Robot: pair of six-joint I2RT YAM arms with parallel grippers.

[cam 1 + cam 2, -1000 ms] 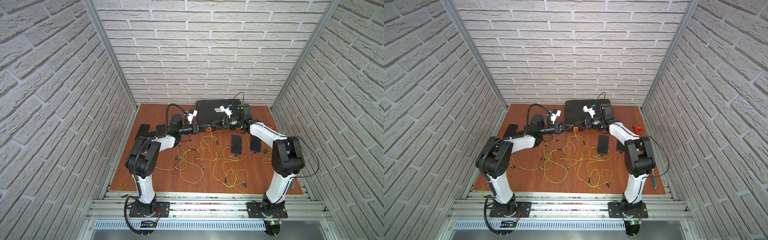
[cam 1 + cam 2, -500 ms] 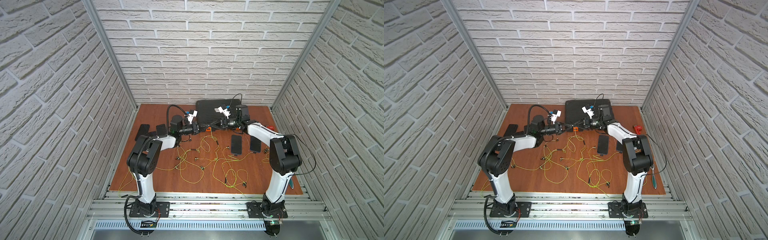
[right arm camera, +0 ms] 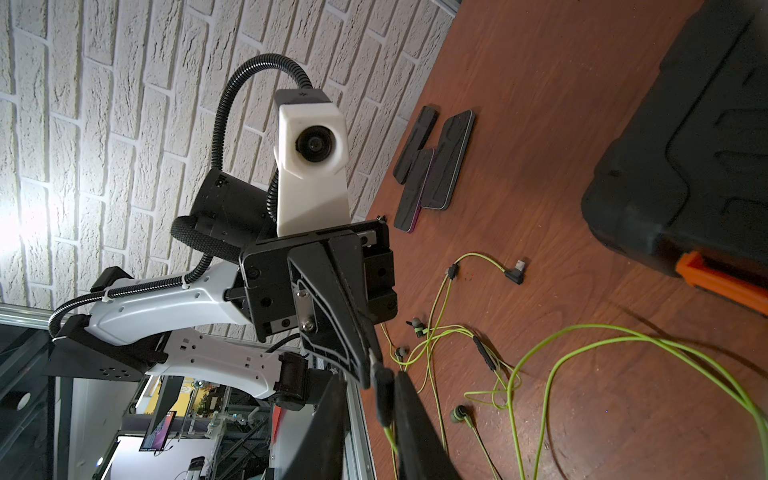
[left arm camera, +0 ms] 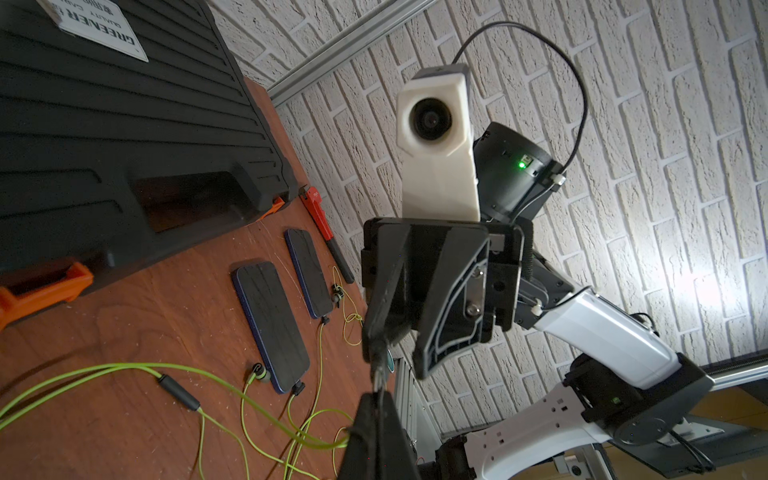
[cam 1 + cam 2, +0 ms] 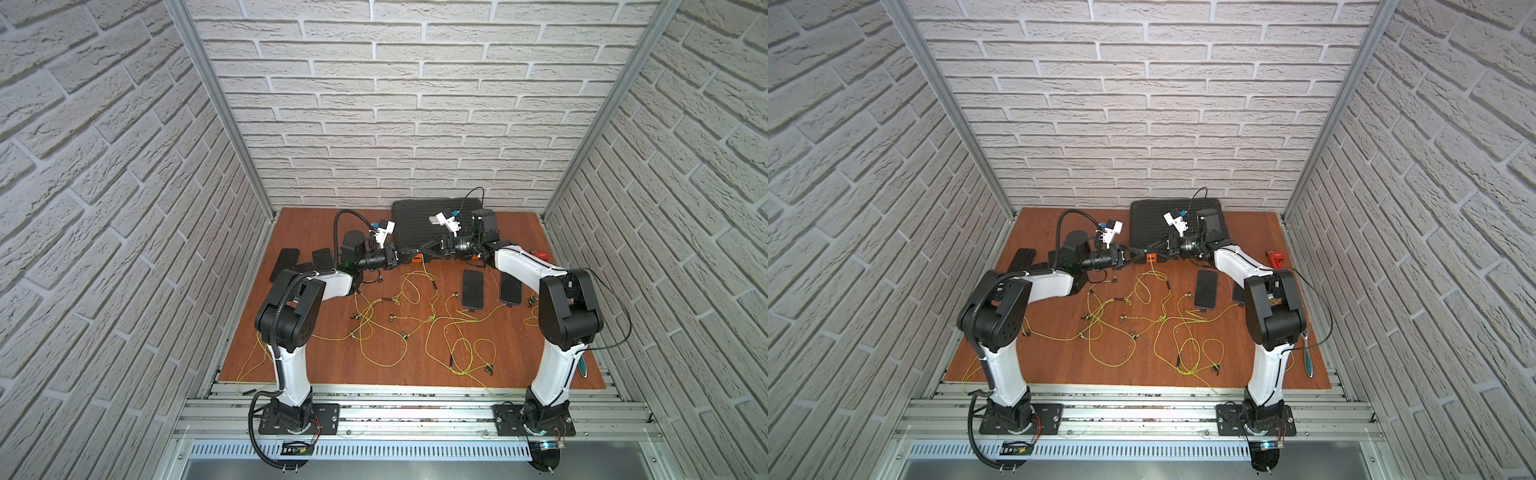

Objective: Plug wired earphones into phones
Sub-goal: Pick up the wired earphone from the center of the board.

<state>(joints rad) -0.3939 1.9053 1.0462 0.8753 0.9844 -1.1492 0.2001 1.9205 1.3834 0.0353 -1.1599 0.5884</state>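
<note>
Storage on the table (image 5: 332, 365) comes down to one black ribbed case (image 5: 411, 226) with orange latches (image 4: 41, 291). It lies flat at the back edge with its lid down, so its inside cannot be seen.

The earphones (image 5: 415, 320) are thin yellow-green cables with small dark earbuds, dark inline remotes and dark plugs. They sprawl in loose, tangled loops over the middle of the table, between the two arms. Five phones (image 5: 473, 289), flat and dark-screened, lie on the wood. Three overlap in a small heap near the left arm. Two blue-edged ones lie side by side near the right arm, each with a dark plug at the end toward the robot and a green cable running from it. A loose plug (image 3: 517, 274), angled, lies on the wood by itself.

Both grippers meet tip to tip in the air just in front of the case. The left gripper (image 3: 370, 357) is pinched fully closed on the end of a plug (image 3: 384, 395), whose green cable drops to the table. The right gripper (image 4: 397, 361) has its jaws a little apart around that same plug: one finger touches it, and the other shows a gap.
</note>
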